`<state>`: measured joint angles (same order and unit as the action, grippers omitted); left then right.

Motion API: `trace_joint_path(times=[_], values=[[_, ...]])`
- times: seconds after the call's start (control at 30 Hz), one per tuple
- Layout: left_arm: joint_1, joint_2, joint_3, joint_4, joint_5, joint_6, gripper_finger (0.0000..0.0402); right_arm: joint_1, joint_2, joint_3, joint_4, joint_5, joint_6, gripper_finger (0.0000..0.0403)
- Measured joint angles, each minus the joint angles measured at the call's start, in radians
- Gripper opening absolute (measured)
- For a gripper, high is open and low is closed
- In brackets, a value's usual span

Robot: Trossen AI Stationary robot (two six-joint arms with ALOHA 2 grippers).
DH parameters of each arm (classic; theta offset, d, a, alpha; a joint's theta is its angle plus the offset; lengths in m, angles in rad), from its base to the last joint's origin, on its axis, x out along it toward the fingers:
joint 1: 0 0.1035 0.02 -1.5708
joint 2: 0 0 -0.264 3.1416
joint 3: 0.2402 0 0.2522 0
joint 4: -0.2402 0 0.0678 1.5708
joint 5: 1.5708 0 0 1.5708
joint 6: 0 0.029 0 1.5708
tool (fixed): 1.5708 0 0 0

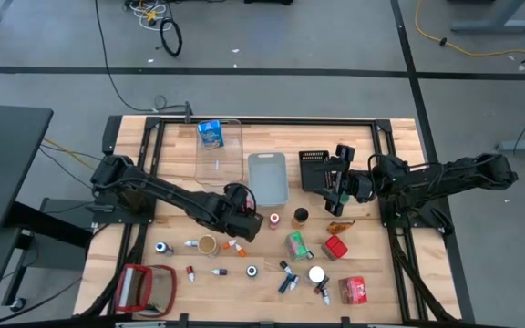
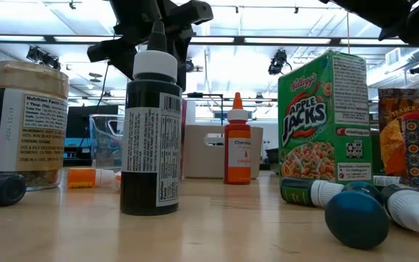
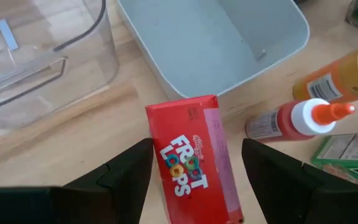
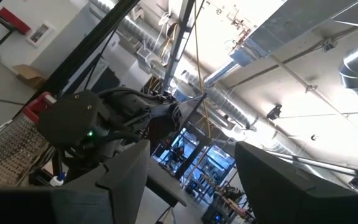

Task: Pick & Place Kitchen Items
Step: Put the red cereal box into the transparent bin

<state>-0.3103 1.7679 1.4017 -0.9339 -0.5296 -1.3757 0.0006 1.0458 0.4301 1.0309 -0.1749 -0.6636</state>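
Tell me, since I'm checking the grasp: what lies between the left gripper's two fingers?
In the left wrist view, a red Froot Loops carton lies on the wood between the left gripper fingers, which stand open on either side of it.

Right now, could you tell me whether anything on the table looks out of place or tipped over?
Nothing is spilled, but several small pieces lie toppled, including a teal-capped bottle closest to the low camera. The Froot Loops carton lies flat.

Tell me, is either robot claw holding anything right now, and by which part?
Neither holds anything. The left gripper is open, its fingers either side of the red Froot Loops carton without touching. The right gripper is open and empty.
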Motion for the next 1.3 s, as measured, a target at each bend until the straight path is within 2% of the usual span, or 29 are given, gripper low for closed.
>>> trace_joint_path(times=[0.4,0.47,0.6,0.7,1.0,1.3], values=[[0.0,0.0,-0.006,0.007,-0.002,0.022,0.0256,0.0,0.0,0.0,0.0,0.001,0.0,0.0249],[0.0,0.0,-0.042,0.043,0.003,0.022,0.0256,0.0,0.0,0.0,0.0,0.001,0.0,0.0249],[0.017,0.002,-0.121,0.087,0.089,0.016,0.0256,0.0,0.0,0.0,0.0,0.001,0.0,0.0249],[0.03,0.002,-0.15,0.089,0.101,0.02,0.0256,0.0,0.0,0.0,0.0,0.001,0.0,0.0249],[0.022,0.002,-0.149,0.215,0.104,0.26,0.0256,0.0,0.0,0.0,0.001,0.001,-0.007,0.0249],[0.025,0.002,-0.149,0.183,0.106,0.339,0.0256,0.0,0.0,0.0,0.001,0.001,-0.006,0.0249]])
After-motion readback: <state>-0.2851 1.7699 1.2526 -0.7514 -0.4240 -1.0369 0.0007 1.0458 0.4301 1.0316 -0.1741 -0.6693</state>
